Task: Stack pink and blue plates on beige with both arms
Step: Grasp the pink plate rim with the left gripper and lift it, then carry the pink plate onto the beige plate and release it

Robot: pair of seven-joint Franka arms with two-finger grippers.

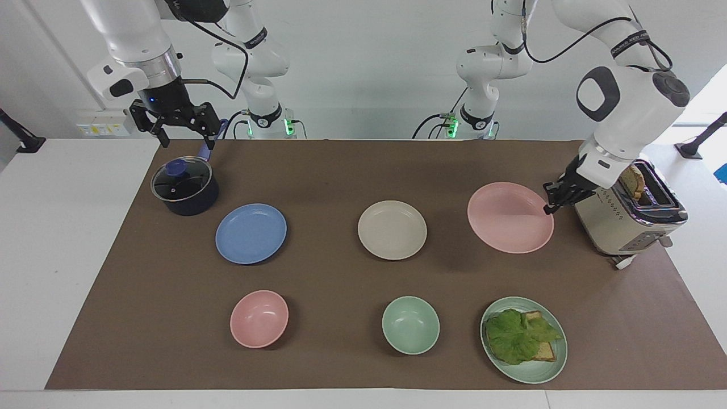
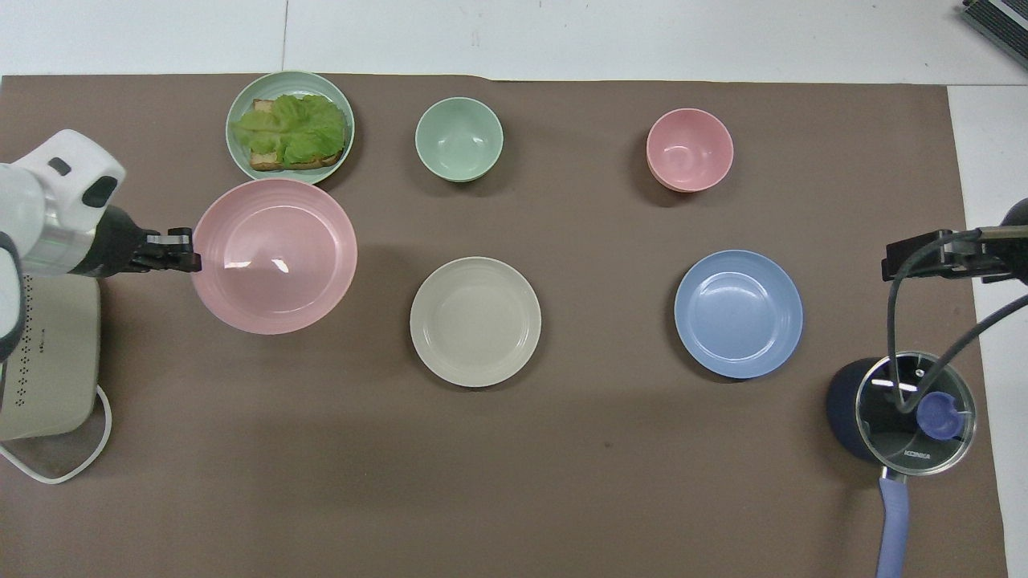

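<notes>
1. Left pincer (image 1: pixel 550 200) is clamping the rim of the pink plate (image 1: pixel 509 217), fingers pressed tight on it, at the right of the facing view beside the toaster (image 1: pixel 627 218).
2. Pink plate is hanging clear of the desk (image 1: pixel 341 170), its shadow falling on the brown mat (image 1: pixel 352 341) below; in the overhead view it is sitting at the left, its edge overlapping the green plate (image 2: pixel 289 128) with lettuce and toast.
3. Right pincer (image 1: pixel 183 128) is hovering over the pot (image 1: pixel 185 187) at the upper left of the facing view, fingers spread wide, holding nothing; that arm is waiting.
4. Beige plate (image 1: pixel 392 229) is lying flat at the middle of the mat, bare on top.
5. Blue plate (image 1: pixel 251 233) is lying flat left of centre in the facing view, just below and right of the pot, well apart from the beige plate.
6. Pink bowl (image 1: pixel 259 318) and green bowl (image 1: pixel 410 325) are sitting in the lower row of the facing view, the green plate at lower right.
7. Toaster is standing at the right edge of the mat with bread in its slot.
</notes>
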